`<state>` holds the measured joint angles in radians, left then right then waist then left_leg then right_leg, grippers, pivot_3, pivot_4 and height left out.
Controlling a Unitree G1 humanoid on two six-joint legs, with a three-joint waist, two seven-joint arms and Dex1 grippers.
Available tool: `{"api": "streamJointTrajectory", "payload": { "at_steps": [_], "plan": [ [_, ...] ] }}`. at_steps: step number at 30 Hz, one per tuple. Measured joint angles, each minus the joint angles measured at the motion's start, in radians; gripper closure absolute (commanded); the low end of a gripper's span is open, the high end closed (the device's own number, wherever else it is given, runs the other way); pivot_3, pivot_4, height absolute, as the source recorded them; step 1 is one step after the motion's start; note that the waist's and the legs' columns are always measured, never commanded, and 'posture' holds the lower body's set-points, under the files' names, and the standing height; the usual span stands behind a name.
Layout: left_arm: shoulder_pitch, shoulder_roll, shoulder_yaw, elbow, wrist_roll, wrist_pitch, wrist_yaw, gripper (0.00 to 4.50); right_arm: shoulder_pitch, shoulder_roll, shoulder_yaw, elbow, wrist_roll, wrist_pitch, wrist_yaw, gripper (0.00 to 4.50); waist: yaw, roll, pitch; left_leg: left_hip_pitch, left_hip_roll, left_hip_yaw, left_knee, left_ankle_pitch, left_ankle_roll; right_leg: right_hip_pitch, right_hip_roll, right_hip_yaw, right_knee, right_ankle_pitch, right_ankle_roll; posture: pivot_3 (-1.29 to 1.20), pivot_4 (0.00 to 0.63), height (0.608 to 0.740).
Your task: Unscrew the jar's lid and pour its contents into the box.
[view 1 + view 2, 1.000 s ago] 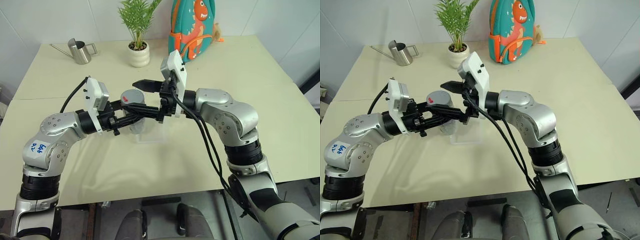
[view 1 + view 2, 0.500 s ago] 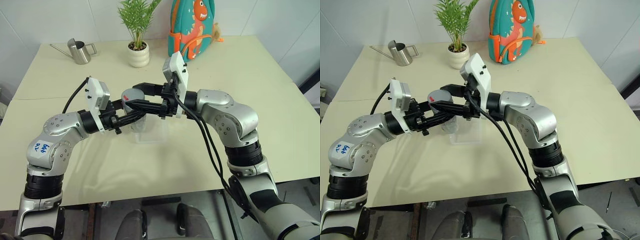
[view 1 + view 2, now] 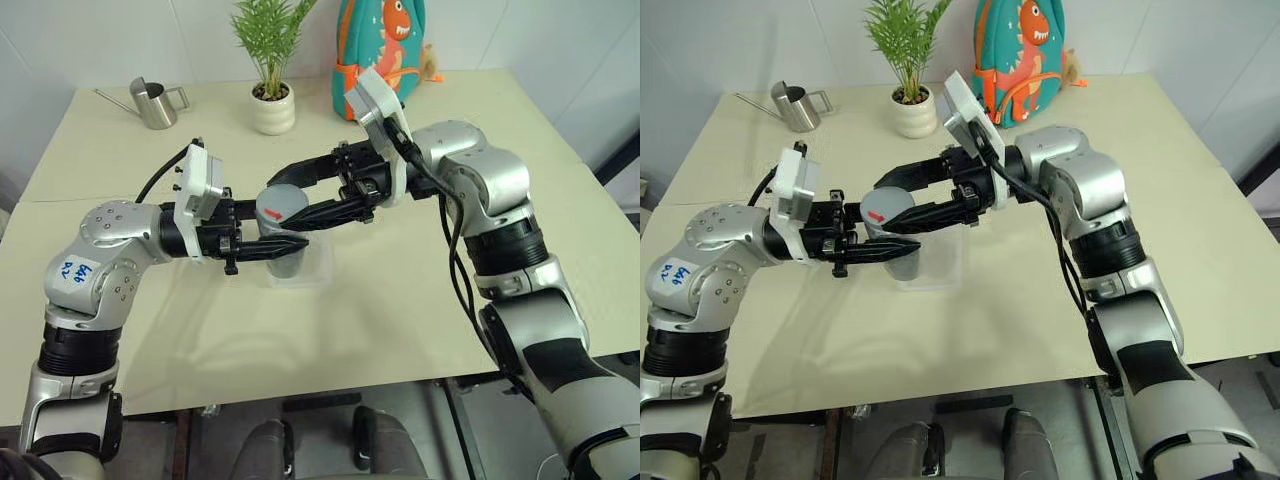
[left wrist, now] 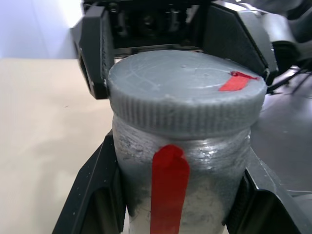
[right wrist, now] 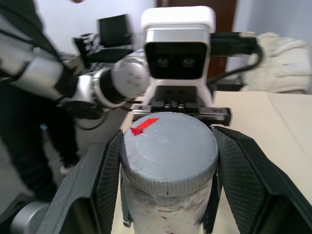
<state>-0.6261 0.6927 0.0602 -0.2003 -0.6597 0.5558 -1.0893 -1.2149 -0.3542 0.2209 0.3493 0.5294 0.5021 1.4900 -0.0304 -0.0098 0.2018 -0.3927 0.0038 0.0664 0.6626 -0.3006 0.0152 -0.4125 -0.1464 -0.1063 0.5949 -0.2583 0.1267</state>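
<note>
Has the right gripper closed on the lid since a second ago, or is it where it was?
Yes. The right gripper, earlier open beside the jar, has closed its fingers around the lid, above the box, and is now opening them.

box (image 3: 318, 268): partly hidden behind jar (image 3: 283, 240) | contents: not discernible
</note>
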Motion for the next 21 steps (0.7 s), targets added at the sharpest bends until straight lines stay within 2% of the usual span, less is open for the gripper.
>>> {"api": "streamJointTrajectory", "payload": {
  "at_steps": [5,14,21],
  "plan": [
    [0.012,-0.016,0.002,0.002,-0.006,0.001,0.006,2.51,-0.001,0.013,-0.023,0.034,-0.002,-0.019,-0.015,0.03,0.004,0.0,0.0,-0.001,0.002,0.0,0.001,0.0,0.0,0.0,-0.001,0.0,0.0,0.0,0.0,0.0,0.15,0.74],
    [0.054,-0.02,0.08,0.021,0.018,-0.027,0.115,2.51,0.035,-0.006,-0.096,-0.045,-0.001,-0.018,-0.073,0.03,0.004,0.0,0.0,0.0,0.004,0.0,0.001,0.0,0.0,0.0,-0.001,0.0,0.0,0.0,0.0,0.0,0.15,0.74],
    [0.063,-0.044,0.073,0.021,0.022,-0.032,0.137,2.51,0.096,0.101,-0.08,-0.159,-0.024,-0.002,-0.245,0.03,0.002,0.0,0.0,0.0,0.004,0.0,0.001,0.0,-0.001,-0.001,-0.001,0.0,0.001,0.0,0.0,0.0,0.15,0.74]
  ]
}}
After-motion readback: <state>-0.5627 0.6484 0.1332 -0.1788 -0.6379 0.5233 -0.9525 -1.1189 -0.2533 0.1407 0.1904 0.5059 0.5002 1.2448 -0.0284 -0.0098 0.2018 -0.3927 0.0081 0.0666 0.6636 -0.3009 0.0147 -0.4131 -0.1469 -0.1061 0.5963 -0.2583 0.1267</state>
